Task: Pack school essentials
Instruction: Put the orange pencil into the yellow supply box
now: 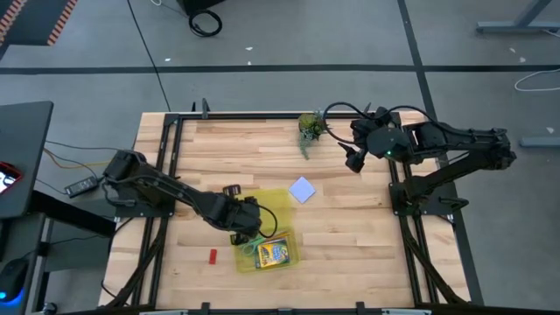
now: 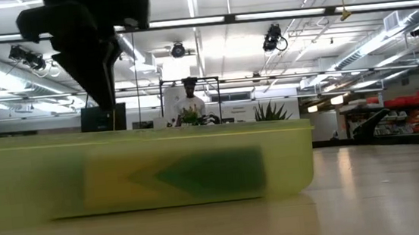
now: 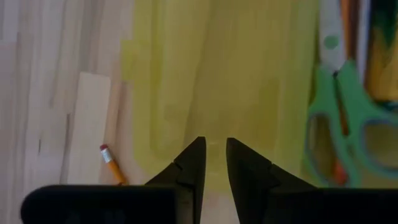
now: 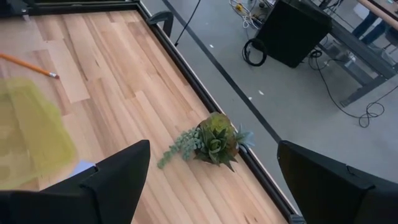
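Note:
The translucent yellow case [image 1: 271, 206] lies near the table's front, with the yellow-green crayon box [image 1: 273, 254] and green-handled scissors [image 3: 348, 118] inside. My left gripper [image 3: 216, 155] hovers over the case's left edge, pointing steeply down. Its fingers stand a narrow gap apart with nothing between them. An orange pencil [image 3: 111, 163] lies on the wood just left of the case. The pale blue note pad [image 1: 303, 190] lies flat right of the case's far end. A red block [image 1: 213, 255] lies left of the case. My right gripper [image 4: 211, 168] waits high at the far right, wide open.
A small green potted plant [image 1: 309, 127] lies tipped at the table's far edge, below my right gripper. A black frame rail [image 1: 262, 115] runs around the table. Bare wood [image 1: 350, 236] stretches right of the case.

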Controlling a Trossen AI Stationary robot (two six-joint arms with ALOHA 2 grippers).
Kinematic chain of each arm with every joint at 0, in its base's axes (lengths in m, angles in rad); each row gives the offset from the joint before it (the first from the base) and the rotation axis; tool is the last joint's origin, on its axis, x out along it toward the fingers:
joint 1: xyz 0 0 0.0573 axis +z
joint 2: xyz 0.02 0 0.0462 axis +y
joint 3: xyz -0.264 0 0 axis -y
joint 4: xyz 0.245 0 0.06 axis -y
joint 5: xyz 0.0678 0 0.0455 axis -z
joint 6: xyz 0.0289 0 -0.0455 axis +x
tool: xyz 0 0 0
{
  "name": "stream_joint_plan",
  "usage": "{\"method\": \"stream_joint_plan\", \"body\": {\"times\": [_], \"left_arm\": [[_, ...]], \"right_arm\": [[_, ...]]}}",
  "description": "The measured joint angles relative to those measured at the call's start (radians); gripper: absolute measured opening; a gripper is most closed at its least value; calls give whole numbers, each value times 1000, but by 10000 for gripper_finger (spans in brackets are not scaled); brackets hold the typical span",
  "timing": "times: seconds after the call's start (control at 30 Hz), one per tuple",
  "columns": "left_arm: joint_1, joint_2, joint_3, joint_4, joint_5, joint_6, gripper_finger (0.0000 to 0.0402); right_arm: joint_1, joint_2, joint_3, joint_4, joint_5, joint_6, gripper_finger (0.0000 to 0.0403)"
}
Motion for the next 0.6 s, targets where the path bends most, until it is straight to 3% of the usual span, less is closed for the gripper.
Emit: {"method": "stream_joint_plan", "body": {"times": [0.6], "left_arm": [[16,-187,-230,45,-1,3,63]], "right_arm": [[-5,0,0,4,0,2,359]]}}
